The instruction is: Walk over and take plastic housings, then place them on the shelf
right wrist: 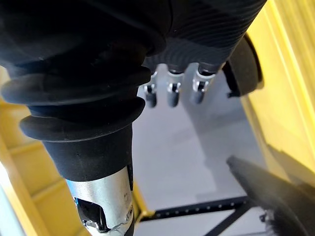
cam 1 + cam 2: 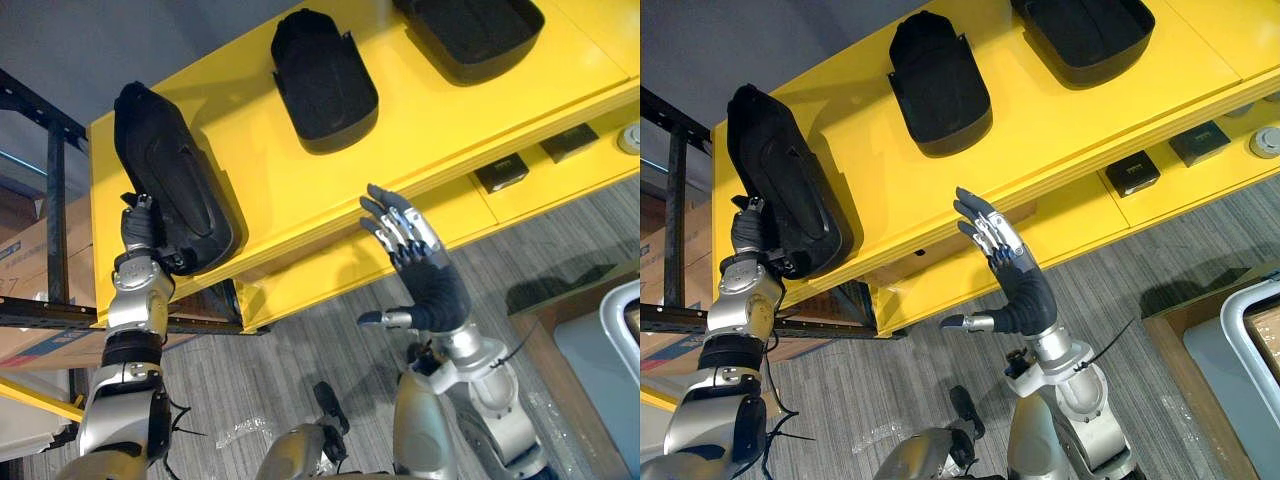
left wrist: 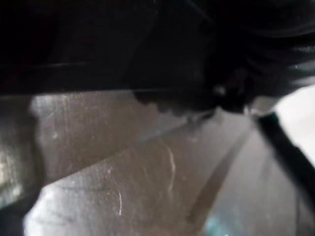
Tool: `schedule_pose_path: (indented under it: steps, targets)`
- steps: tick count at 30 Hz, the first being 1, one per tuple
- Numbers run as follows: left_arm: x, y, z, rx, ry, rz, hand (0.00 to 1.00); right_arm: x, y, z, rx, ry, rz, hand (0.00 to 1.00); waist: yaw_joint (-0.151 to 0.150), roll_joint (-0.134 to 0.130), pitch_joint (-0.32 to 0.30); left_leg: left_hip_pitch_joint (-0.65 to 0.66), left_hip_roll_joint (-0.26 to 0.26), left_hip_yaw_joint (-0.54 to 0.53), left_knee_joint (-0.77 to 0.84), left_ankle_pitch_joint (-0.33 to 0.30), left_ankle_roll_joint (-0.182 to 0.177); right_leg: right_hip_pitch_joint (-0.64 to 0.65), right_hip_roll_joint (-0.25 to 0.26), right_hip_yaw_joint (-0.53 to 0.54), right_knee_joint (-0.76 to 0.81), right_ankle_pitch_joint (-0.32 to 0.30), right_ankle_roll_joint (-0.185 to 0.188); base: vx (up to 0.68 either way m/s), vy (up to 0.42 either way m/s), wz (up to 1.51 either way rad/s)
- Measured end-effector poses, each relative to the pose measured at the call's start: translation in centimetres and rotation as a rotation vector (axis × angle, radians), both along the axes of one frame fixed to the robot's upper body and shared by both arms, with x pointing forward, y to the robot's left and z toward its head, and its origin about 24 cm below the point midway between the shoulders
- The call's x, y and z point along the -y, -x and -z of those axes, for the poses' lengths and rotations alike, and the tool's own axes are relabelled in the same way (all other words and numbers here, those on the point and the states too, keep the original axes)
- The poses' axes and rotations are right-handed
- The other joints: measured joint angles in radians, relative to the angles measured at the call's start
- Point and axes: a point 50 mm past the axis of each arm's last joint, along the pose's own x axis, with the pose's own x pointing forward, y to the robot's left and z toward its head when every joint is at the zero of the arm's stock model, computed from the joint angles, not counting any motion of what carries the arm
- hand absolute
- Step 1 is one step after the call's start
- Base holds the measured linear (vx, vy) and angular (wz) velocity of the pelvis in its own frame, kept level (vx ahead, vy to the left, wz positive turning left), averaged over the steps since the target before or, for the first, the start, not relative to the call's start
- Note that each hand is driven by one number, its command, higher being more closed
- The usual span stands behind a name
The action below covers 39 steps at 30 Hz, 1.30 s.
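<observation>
The left hand [image 2: 138, 228] is closed on the near end of a black plastic housing [image 2: 170, 170], its fingers wrapped over that end's edge; the left wrist view is too dark and close to add detail. This housing lies lengthwise on the top board of the yellow shelf [image 2: 420, 115] at the shelf's left end, with the gripped end just inside the shelf's front edge. The right hand [image 2: 425, 275] is held up in front of the shelf's front edge, below the top board. Its fingers [image 2: 392, 222] are straight and spread, its thumb stands out to the side, and it holds nothing. Further along the shelf's top board lie a second housing [image 2: 322, 80] near the middle and a third housing [image 2: 470, 30] towards the right end, both well apart from either hand. On the shelf's lower board sit two small black boxes [image 2: 500, 172]. A black metal frame [image 2: 55, 190] stands against the shelf's left end.
</observation>
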Motion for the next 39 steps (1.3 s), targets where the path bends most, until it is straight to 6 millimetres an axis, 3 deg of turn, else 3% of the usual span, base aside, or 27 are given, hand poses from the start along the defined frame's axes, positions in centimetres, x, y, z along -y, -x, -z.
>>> schedule_pose_path:
  steps: [7, 8, 20, 29, 35, 37, 39]
  targets:
    - [-0.4, 0.0, -0.2, -0.023, 0.001, -0.042, 1.00, 0.0, 0.0, 0.0, 0.001, 0.004, -0.001, 0.00, 0.000, 0.005, 0.002, -0.010, 0.002, 0.029, 0.015, -0.003, -0.004, -0.018, 0.001, 0.013, 0.015, -0.002, 0.001, 0.03, -0.028, -0.03]
    - [-0.4, 0.0, -0.2, -0.027, 0.001, -0.043, 0.00, 0.0, 0.0, 0.0, 0.001, 0.004, -0.002, 0.00, 0.000, 0.005, 0.002, -0.011, 0.002, 0.029, 0.015, -0.003, -0.004, -0.018, 0.000, 0.013, 0.015, -0.002, 0.001, 0.00, 0.000, 0.00]
    - [-1.2, 0.3, -0.3, -0.081, 0.008, -0.137, 0.00, -0.9, 0.5, -0.1, -0.018, 0.004, -0.045, 0.00, 0.001, 0.005, 0.002, -0.016, 0.002, 0.028, 0.019, -0.006, 0.000, -0.018, -0.003, 0.010, 0.015, -0.002, 0.001, 0.00, 0.000, 0.00]
    - [-1.8, -0.1, -2.3, -0.009, 0.027, -0.257, 0.00, -1.2, 0.7, 0.3, -0.044, -0.007, -0.052, 0.00, 0.000, 0.005, 0.002, -0.015, 0.004, 0.036, 0.019, -0.010, 0.002, -0.012, 0.000, 0.012, -0.006, 0.007, 0.013, 0.02, -0.008, -0.01]
    - [-1.7, -0.7, -5.8, 0.165, 0.029, -0.356, 0.00, -1.1, 0.9, 0.5, -0.048, -0.009, -0.054, 0.00, -0.014, -0.003, 0.000, 0.018, 0.008, 0.049, 0.012, -0.014, 0.004, 0.038, 0.008, 0.014, -0.047, 0.028, 0.019, 0.04, 0.010, -0.06]
    - [-2.0, -0.6, -8.8, 0.323, 0.004, -0.396, 0.00, -1.0, 1.2, 0.5, -0.023, -0.018, -0.062, 0.00, -0.029, -0.005, -0.001, 0.029, 0.012, 0.049, 0.012, -0.020, 0.005, 0.058, 0.012, 0.012, -0.065, 0.034, 0.023, 0.02, 0.007, -0.04]
    - [-2.0, -0.4, -10.6, 0.417, -0.025, -0.417, 0.00, -0.8, 1.3, 0.5, -0.010, -0.026, -0.056, 0.00, -0.034, -0.006, -0.002, 0.039, 0.012, 0.050, 0.010, -0.021, 0.005, 0.070, 0.014, 0.012, -0.074, 0.038, 0.024, 0.02, 0.005, -0.06]
